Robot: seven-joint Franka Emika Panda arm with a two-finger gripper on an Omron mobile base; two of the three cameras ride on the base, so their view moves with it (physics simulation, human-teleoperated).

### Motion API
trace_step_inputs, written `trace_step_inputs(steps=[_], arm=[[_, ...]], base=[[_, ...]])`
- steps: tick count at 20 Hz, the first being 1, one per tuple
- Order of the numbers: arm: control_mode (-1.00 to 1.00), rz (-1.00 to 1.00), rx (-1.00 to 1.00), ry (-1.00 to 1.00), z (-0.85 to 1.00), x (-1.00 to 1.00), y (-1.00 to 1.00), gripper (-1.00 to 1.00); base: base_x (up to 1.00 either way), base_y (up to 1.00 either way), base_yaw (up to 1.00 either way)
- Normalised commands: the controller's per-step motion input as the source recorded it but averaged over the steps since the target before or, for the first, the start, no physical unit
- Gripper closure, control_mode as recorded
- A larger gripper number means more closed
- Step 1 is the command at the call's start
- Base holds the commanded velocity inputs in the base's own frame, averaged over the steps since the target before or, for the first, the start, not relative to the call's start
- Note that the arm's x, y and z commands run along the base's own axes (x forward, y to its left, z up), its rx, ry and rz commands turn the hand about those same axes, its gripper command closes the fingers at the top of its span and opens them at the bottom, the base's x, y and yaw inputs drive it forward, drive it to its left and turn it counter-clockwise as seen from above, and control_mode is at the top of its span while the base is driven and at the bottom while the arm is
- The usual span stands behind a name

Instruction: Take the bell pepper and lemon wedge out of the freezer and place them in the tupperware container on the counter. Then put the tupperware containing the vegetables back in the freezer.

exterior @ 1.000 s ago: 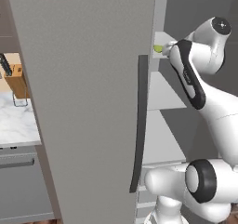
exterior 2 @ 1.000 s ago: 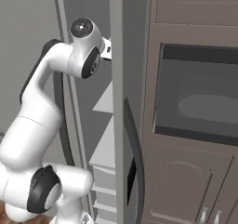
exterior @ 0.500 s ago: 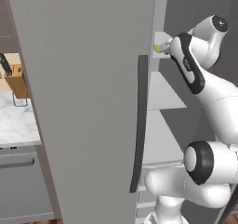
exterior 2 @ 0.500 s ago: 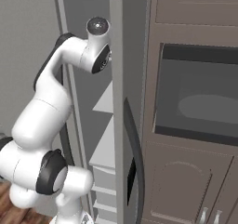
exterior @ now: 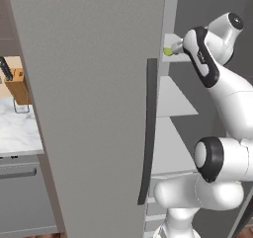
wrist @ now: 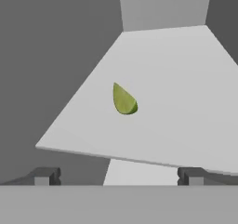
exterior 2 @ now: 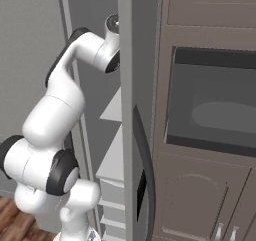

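Observation:
The freezer stands with its broad grey door [exterior: 94,108] swung open. On an upper pale shelf [wrist: 186,88] lies the lemon wedge [wrist: 124,100], small and yellow-green, and it also peeks past the door's edge as the lemon wedge [exterior: 168,51]. My gripper [wrist: 118,176] is open just in front of that shelf's near edge, short of the wedge, with nothing between its fingers. The white arm [exterior: 207,59] reaches up into the freezer at shelf height. The bell pepper and the tupperware container are out of view.
The door's dark curved handle [exterior: 148,128] hangs close to the arm's left. Lower freezer shelves [exterior: 170,99] sit beneath the hand. The marble counter [exterior: 17,128] with a knife block [exterior: 17,81] lies left of the door. A built-in oven [exterior 2: 215,100] is right of the freezer.
The arm has stretched up and deeper into the freezer, bringing the hand closer to the upper shelf with the wedge. The jaws have stayed open.

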Motion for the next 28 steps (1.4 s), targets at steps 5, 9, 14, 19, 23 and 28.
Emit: trace_step_inputs(steps=[5, 9, 14, 19, 23, 28], arm=[[-1.00, 0.03, 0.00, 0.01, 0.00, 0.30, 0.00, -1.00], [-1.00, 0.02, 0.00, 0.00, 0.00, 0.32, 0.00, -1.00], [-1.00, 0.02, 0.00, 0.00, 0.00, 0.30, 0.00, -1.00], [-1.00, 0.02, 0.00, 0.00, -0.03, 0.21, 0.00, -1.00], [-1.00, 0.04, 0.00, 0.00, -0.12, 0.18, 0.00, -1.00], [-1.00, 0.04, 0.00, 0.00, -0.13, 0.19, 0.00, -1.00]], base=[[0.00, 0.00, 0.00], [0.00, 0.00, 0.00], [0.00, 0.00, 0.00], [0.00, 0.00, 0.00], [0.00, 0.00, 0.00], [0.00, 0.00, 0.00]])
